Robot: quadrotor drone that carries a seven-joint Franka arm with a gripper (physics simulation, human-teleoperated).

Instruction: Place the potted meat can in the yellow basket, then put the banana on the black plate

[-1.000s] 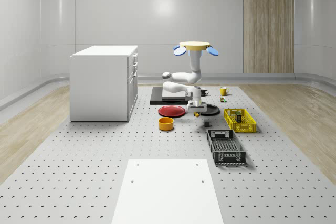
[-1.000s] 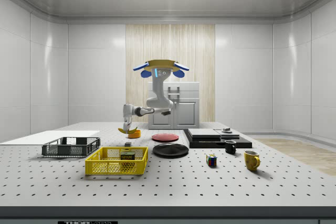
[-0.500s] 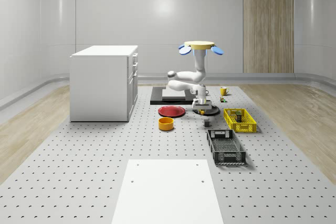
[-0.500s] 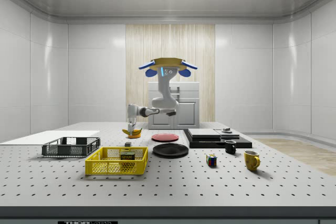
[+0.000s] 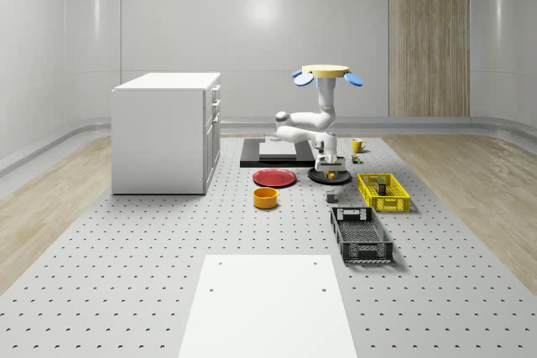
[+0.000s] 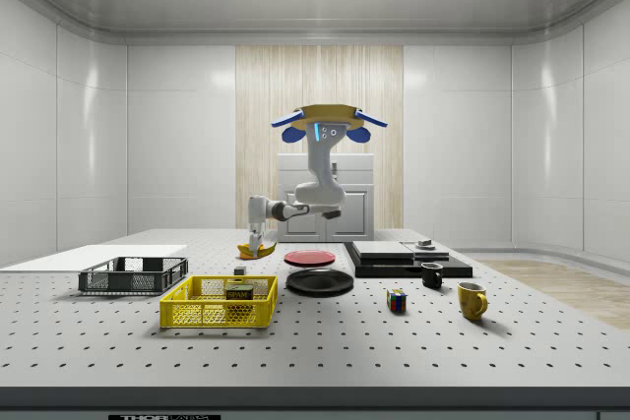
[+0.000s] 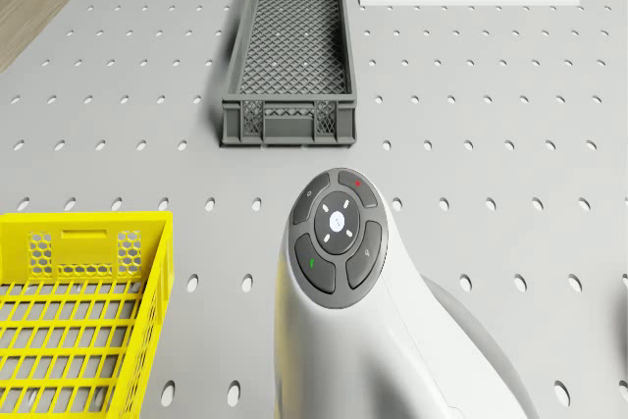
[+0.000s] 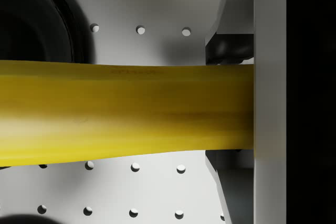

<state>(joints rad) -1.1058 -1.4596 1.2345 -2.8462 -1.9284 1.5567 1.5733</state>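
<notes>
Over by the black plate (image 6: 320, 281) is where it's all happening right now. So the first half looks done to me: the potted meat can (image 6: 238, 292) is sitting inside the yellow basket (image 6: 219, 304), you can read the label through the mesh from the side.

Second half is in progress. The drone (image 6: 330, 123) hovers up above the table (image 5: 126, 241), roughly over the plate end of things, with the arm bent down and out in front of it. The gripper (image 6: 258, 243) has its fingers (image 8: 268, 103) clamped on the banana (image 8: 126, 111), which hangs crosswise in the jaws above the table, not touching anything. From the wrist camera you can see the dark rim of the plate under one end of the banana, so it's at the plate's edge rather than centred over it, I'd say.

What's left, as I judge it: shift over the middle of the plate, lower, let go. The red plate (image 5: 274, 178), orange bowl (image 5: 266, 198) and grey crate (image 7: 288, 51) are nearby, but none of them seems to be in the way.
</notes>
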